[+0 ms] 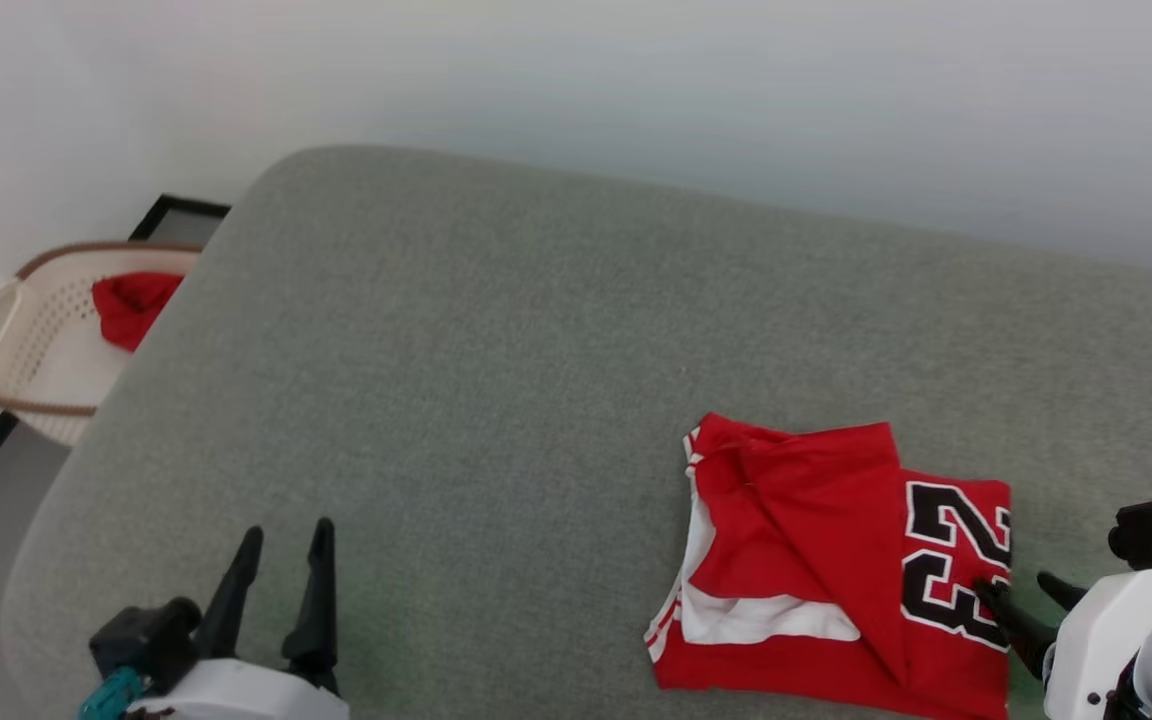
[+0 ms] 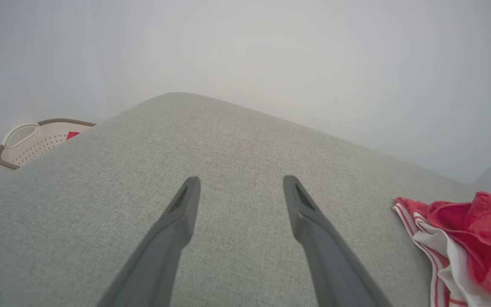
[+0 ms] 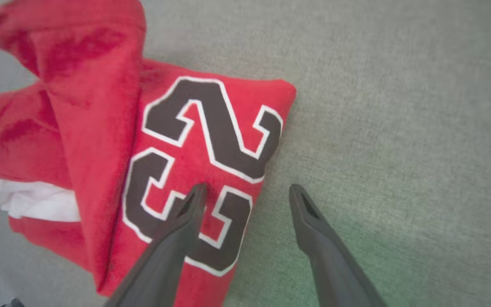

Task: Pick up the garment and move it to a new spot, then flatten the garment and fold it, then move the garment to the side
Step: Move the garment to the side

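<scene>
The garment [image 1: 836, 560], a red jersey with white trim and a black "23", lies folded on the grey cushion at the lower right. My right gripper [image 1: 1021, 592] stands open at its right edge; in the right wrist view one finger [image 3: 186, 221] lies over the "23" of the garment [image 3: 203, 140] and the other finger over bare cushion. My left gripper [image 1: 281, 560] is open at the lower left, well away from the garment. In the left wrist view the left gripper [image 2: 241, 187] points across bare cushion, with the garment [image 2: 475, 238] at the far right.
The grey cushion [image 1: 496, 380] is wide, with rounded edges at the left and back. A cream basket [image 1: 36, 340] holding a small red cloth [image 1: 131, 305] stands on the floor beyond the left edge. A pale wall runs behind.
</scene>
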`<state>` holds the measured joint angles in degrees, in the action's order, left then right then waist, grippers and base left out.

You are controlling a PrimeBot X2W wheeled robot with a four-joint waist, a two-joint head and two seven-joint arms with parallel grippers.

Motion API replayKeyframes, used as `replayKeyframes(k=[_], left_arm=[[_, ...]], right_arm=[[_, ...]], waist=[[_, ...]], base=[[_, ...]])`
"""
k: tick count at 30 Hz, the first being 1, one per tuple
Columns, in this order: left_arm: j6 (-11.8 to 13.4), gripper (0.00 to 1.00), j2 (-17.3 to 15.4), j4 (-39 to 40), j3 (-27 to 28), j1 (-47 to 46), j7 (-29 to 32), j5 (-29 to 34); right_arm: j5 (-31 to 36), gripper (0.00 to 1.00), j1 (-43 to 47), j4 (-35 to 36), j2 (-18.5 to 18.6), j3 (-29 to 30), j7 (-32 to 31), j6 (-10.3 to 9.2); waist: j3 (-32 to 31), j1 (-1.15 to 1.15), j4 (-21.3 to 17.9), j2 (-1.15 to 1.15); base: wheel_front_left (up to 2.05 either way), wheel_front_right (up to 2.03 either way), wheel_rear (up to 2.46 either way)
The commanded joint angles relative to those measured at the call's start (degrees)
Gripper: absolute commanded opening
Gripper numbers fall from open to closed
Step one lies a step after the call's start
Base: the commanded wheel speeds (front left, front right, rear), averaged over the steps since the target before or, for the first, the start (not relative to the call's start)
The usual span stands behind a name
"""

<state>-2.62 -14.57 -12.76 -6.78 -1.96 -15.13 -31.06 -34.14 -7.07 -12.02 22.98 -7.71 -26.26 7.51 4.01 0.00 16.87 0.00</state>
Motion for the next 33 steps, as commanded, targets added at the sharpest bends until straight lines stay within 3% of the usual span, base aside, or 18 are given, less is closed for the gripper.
replayKeyframes(k=[1, 12, 13, 20, 33], left_arm=[[-0.47, 1.0, 0.3, -0.19, -0.08, -0.9, 0.05, 0.53], [-1.79, 1.0, 2.51, -1.6, 0.56, -3.67, 0.05, 1.67], [-1.98, 1.0, 2.84, -1.84, 0.81, -3.91, 0.05, 1.85], [-2.71, 1.0, 3.45, -2.45, 1.97, -3.75, 0.05, 2.56], [-3.47, 1.0, 3.76, -2.9, 2.74, -3.17, 0.05, 4.2]], right_arm=[[0.3, 1.0, -0.62, -0.5, 0.1, -0.08, -0.99, -0.04], [0.21, 1.0, -4.21, -6.96, -3.22, -0.8, -9.48, -0.05], [-0.3, 0.0, -5.11, -7.48, -3.25, -2.2, -10.27, -0.04], [-1.39, 0.0, -8.96, -6.57, 0.01, -3.64, -11.88, -0.05], [0.89, 0.0, -13.13, 2.04, 6.42, -5.8, -12.93, -0.04]], waist=[[1.76, 0.0, 1.41, 0.0], [4.9, 0.0, 2.35, 0.0], [5.1, 0.0, 2.33, 0.0], [4.49, 0.0, 1.41, 0.0], [2.22, 0.0, -3.49, 0.0]], base=[[0.0, 0.0, 0.0], [0.0, 0.0, 0.0], [0.0, 0.0, 0.0], [0.0, 0.0, 0.0], [0.0, 0.0, 0.0]])
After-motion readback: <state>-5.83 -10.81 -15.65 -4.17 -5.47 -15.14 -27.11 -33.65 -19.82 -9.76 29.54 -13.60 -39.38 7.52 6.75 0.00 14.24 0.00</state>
